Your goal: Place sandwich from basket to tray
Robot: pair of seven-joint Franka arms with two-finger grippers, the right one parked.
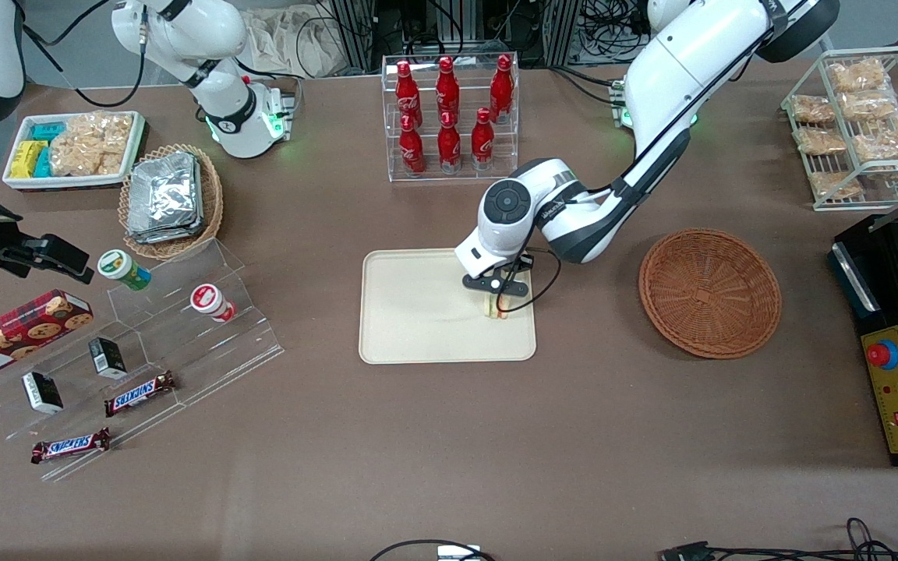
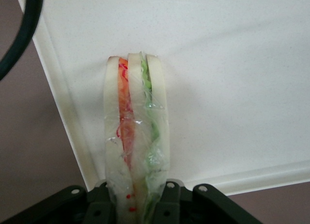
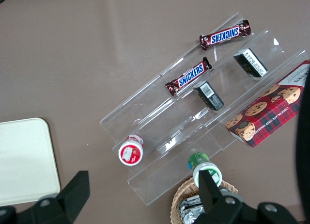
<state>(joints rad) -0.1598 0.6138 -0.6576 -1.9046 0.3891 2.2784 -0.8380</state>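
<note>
The sandwich [image 2: 137, 136], a wedge in clear wrap with pale bread and orange-red and green filling, stands on edge on the cream tray [image 2: 232, 78]. In the front view it [image 1: 496, 306] shows just under the gripper, near the tray's [image 1: 410, 312] edge toward the working arm's end. My left gripper [image 1: 497, 298] is low over the tray and opening around the sandwich, its black fingers [image 2: 170, 197] beside both bread faces [image 2: 137, 200]. The reddish-brown wicker basket [image 1: 710, 292] sits empty beside the tray, toward the working arm's end.
A clear rack of red bottles [image 1: 449, 117] stands farther from the camera than the tray. A tan basket of foil packets [image 1: 168, 199], a white snack tray [image 1: 75, 148] and a clear stepped stand with snacks [image 1: 145, 343] lie toward the parked arm's end. A wire rack [image 1: 858, 128] and black box [image 1: 897, 327] lie past the basket.
</note>
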